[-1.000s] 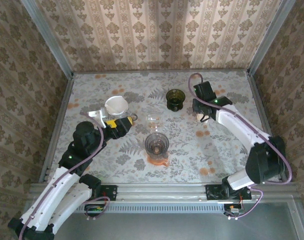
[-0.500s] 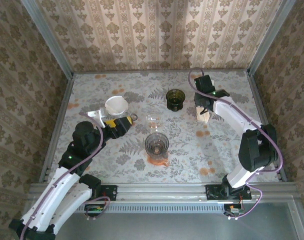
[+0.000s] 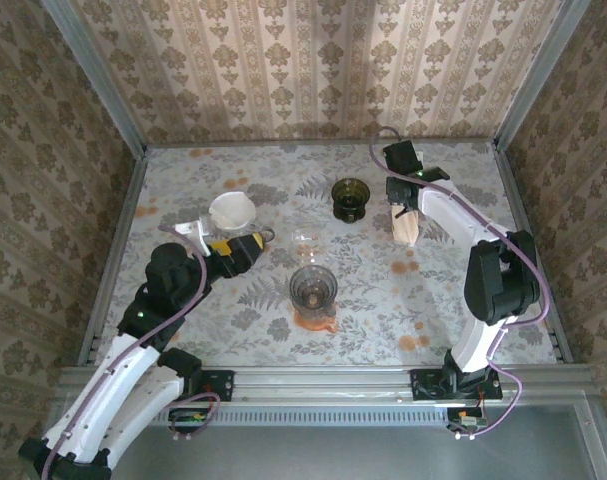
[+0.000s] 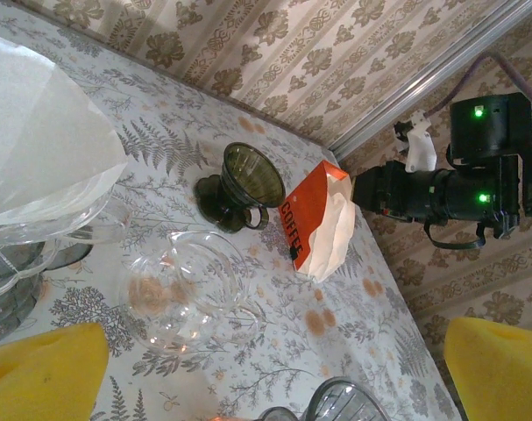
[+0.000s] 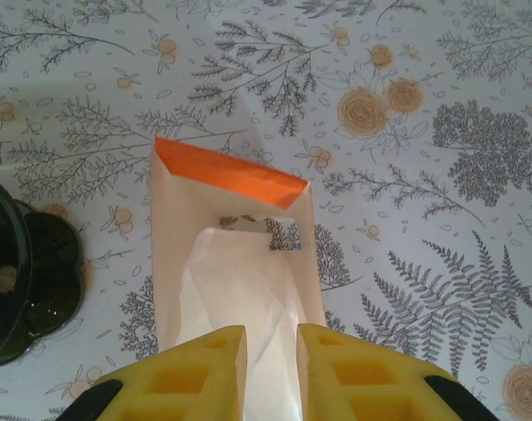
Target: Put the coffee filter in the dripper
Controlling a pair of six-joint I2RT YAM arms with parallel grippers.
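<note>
Here, your right gripper (image 5: 272,340) had its yellow pads drawn to a narrow slit at the coffee filter (image 5: 239,281). It was not yet pinching the white paper where it poked from the mouth of the filter pack (image 5: 229,172), low in the centre of the right wrist view. From above, the pack sat right of centre on the table (image 3: 453,300), near the dark green dripper (image 3: 350,198) to its left.

Treat that filter as almost weightless, thin, limp and easily creased or torn. I judge that several sheets could cling and come away together, so take only the outermost edge with a light pinch. The pack was a pale paper sleeve with an orange end, probably light enough to lift along with the sheet. The dripper was a glossy cone on a round foot, hard and likely slick.

Your left gripper (image 3: 258,240) stood wide open and empty, left of centre, near a white paper cone (image 4: 38,132) seated in a clear glass vessel (image 4: 16,263).
</note>
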